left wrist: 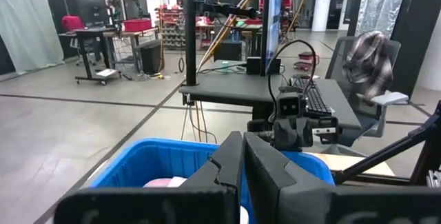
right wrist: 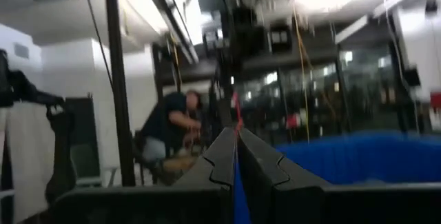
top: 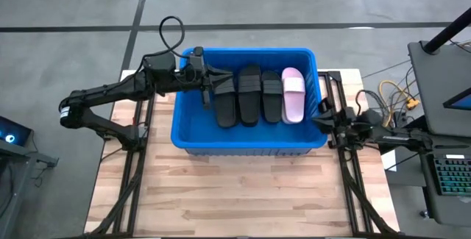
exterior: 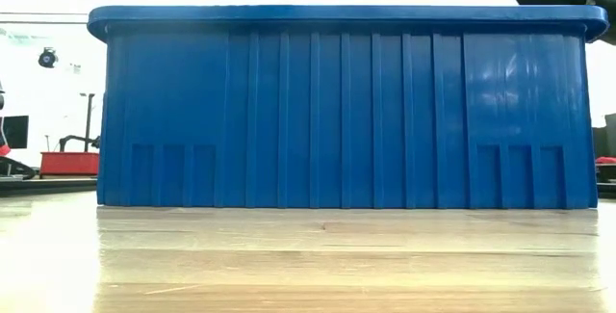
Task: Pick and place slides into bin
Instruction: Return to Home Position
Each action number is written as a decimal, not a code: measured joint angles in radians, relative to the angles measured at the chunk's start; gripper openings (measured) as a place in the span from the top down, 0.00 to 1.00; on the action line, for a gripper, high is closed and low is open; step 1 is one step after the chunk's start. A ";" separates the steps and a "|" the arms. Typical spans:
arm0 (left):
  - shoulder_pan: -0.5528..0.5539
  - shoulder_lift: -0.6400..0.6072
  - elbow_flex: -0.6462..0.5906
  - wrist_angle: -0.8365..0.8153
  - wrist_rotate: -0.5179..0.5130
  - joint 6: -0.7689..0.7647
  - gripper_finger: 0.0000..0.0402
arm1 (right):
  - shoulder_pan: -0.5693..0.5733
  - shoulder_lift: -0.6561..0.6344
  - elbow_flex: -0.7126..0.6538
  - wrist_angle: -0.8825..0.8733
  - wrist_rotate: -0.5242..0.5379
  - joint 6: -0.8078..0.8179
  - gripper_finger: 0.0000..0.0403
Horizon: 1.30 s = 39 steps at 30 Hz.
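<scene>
Slides (top: 249, 95) lie side by side inside the blue bin (top: 250, 142), so the job looks done; my left gripper (top: 213, 86) over its left end and right gripper (top: 321, 118) beside its right wall both sit pinched closed, empty.

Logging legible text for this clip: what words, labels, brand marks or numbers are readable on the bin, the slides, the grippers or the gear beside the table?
No text can be read in any view.
Blue bin: plain ribbed wall, no label.
Black slides and pink slide: no marking visible.
Keyboard beside the table: keys too small to read.
Left gripper and right gripper: no lettering shows.
</scene>
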 joint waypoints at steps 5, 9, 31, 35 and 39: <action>0.000 -0.008 0.000 -0.003 0.003 0.007 1.00 | 0.000 0.000 0.000 -0.062 0.000 0.022 0.98; -0.001 -0.035 -0.017 -0.008 0.021 0.008 1.00 | 0.000 -0.001 0.002 -0.093 0.010 -0.004 0.98; -0.030 -0.582 -0.740 0.367 -0.055 0.008 1.00 | 0.000 -0.001 0.001 -0.117 0.030 -0.182 0.98; -0.030 -0.690 -0.857 0.376 -0.054 0.008 1.00 | 0.000 -0.001 0.001 -0.117 0.029 -0.180 0.98; -0.030 -0.765 -0.943 0.410 -0.052 0.000 1.00 | 0.000 -0.001 0.001 -0.117 0.027 -0.180 0.98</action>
